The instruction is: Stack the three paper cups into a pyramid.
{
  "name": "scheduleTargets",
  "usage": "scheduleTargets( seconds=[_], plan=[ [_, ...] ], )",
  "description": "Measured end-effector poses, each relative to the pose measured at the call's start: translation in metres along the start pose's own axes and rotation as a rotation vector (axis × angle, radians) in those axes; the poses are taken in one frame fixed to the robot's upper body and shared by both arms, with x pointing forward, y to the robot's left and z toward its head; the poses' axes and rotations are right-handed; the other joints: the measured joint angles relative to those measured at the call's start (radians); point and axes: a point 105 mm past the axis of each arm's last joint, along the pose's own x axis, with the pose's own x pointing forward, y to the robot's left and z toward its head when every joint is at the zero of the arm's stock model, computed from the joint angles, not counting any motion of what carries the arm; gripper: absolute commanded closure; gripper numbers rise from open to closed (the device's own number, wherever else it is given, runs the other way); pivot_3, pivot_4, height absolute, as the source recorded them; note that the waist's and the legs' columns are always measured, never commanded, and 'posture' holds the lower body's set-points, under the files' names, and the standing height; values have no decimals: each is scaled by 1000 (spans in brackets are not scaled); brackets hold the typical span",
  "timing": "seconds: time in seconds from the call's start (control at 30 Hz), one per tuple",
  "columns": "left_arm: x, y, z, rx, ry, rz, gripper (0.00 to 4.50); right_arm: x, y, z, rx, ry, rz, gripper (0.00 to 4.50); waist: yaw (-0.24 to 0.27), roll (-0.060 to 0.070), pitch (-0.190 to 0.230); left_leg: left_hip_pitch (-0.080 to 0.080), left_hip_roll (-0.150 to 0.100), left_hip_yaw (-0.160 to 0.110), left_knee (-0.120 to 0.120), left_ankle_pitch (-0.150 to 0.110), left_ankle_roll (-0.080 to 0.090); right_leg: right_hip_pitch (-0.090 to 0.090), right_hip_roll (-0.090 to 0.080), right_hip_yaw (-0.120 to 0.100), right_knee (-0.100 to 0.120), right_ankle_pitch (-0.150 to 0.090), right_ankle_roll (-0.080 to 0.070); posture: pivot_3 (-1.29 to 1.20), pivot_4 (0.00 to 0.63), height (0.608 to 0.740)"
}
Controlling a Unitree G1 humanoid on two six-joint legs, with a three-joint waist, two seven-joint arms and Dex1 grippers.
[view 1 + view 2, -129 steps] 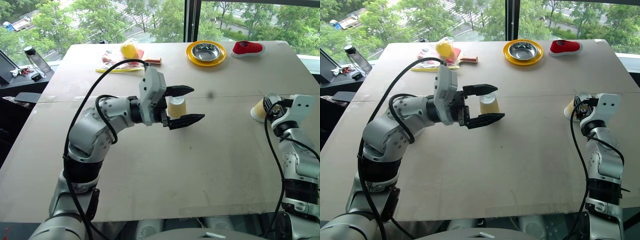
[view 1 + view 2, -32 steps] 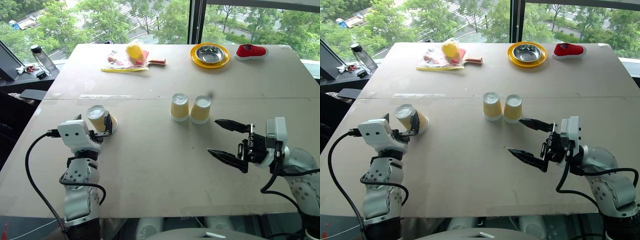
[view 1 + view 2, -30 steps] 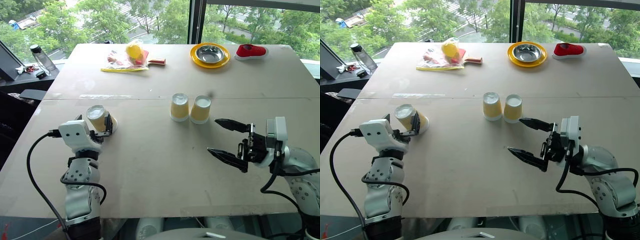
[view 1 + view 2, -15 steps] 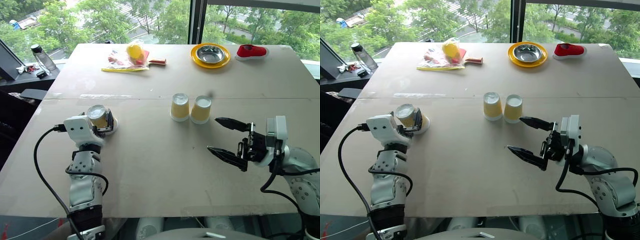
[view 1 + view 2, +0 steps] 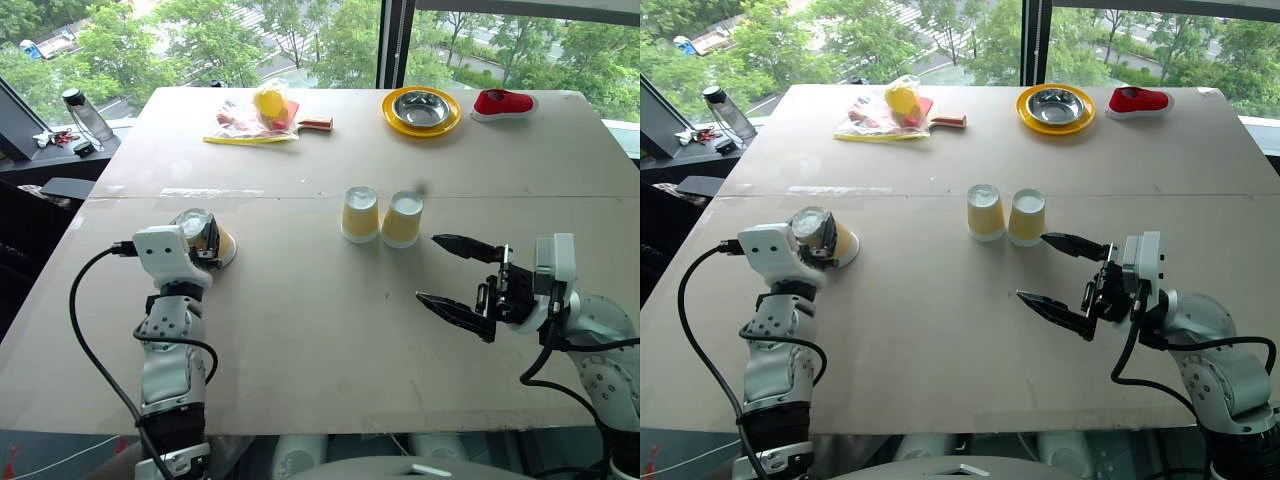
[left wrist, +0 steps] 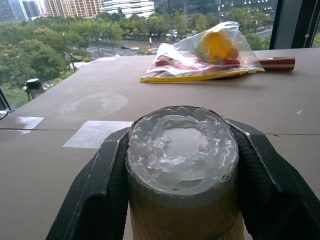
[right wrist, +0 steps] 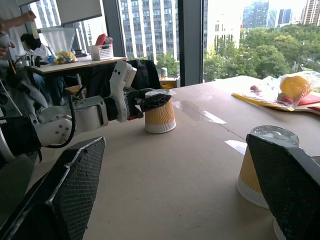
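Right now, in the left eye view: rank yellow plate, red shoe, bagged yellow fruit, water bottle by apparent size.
1. bagged yellow fruit, widest of the four counting the whole bag
2. yellow plate
3. red shoe
4. water bottle

Plate versus bag is close; the shoe and bottle also look alike, so that order is unsure.

Open table (image 5: 300, 330) is lying between the two arms; two cups (image 5: 381, 216) are standing touching mid-table, just beyond the right gripper (image 5: 452, 272).

Your left gripper (image 5: 823, 235) clamps one inverted paper cup (image 5: 208, 238); two inverted cups (image 5: 381, 216) stand touching beyond your right gripper (image 5: 452, 281).
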Motion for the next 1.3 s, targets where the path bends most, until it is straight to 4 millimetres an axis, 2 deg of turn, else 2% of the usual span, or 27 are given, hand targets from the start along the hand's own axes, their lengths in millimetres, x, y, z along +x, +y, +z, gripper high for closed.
scheduleTargets(
  seconds=[0.17,0.27,0.4,0.5,0.67,0.73,0.77,0.8,0.83,0.87,0.93,1.03,1.3],
  plan=[
    [3,1,1,10,-1,-7,2307,0,0,0,-2,-1,0,0,0,0,0,0,0,0,0,0,0,0,0,0,0,0,0,0,150,740],
    [11,0,10,19,-30,-19,2307,1,-1,1,-5,-2,0,0,0,0,0,0,0,0,0,0,0,0,0,-1,0,0,0,0,150,740],
    [35,-12,43,11,-110,-133,2307,1,-3,3,-8,-8,-10,0,7,-1,0,-1,-2,-3,2,0,0,0,0,-3,1,0,0,0,150,740],
    [55,-41,85,-17,-208,-344,2307,0,-5,2,-5,-10,-18,0,8,-1,0,-1,-3,-1,2,0,0,0,0,-3,1,0,0,0,150,740],
    [63,-111,98,-40,-175,-750,2307,-5,-12,6,-29,-23,-56,0,2,-1,1,-2,-4,-2,3,0,0,0,0,-3,1,0,0,0,150,740],
    [65,-137,111,-43,-190,-883,2307,-9,-17,8,-41,-27,-92,0,1,-1,1,-2,-4,-2,3,0,0,0,0,-4,1,0,0,0,150,740],
    [65,-138,113,-42,-193,-891,2307,-10,-18,8,-41,-28,-94,0,1,-1,1,-2,-4,-2,3,0,0,0,0,-4,1,0,0,0,150,740],
    [64,-149,123,-38,-219,-953,2307,-12,-21,8,-46,-30,-111,0,0,-1,1,-2,-4,-2,3,0,0,0,0,-3,1,0,0,0,150,740],
    [62,-159,127,-40,-227,-1008,2307,-16,-23,9,-52,-30,-136,0,-8,-1,0,-1,-4,0,2,0,-1,0,0,-1,1,0,0,0,150,740],
    [61,-182,130,-64,-221,-1114,2307,-25,-29,8,-54,-18,-202,0,-3,-1,1,-3,-4,-1,3,0,-1,0,1,-4,1,0,0,0,150,740],
    [58,-206,141,-76,-241,-1231,2307,-35,-34,7,-57,-5,-271,0,5,-1,1,-5,-5,-1,5,0,0,0,0,-7,0,0,0,0,150,740],
    [58,-218,148,-70,-267,-1298,2307,-43,-36,5,-53,4,-331,0,-6,-1,1,-4,-5,-1,4,0,0,0,0,-5,0,0,0,0,150,740],
    [60,-230,129,-81,-214,-1360,2307,-53,-35,4,-55,22,-407,0,-3,0,1,-5,-5,-1,5,0,0,0,1,-5,1,0,0,0,150,740]
  ],
)
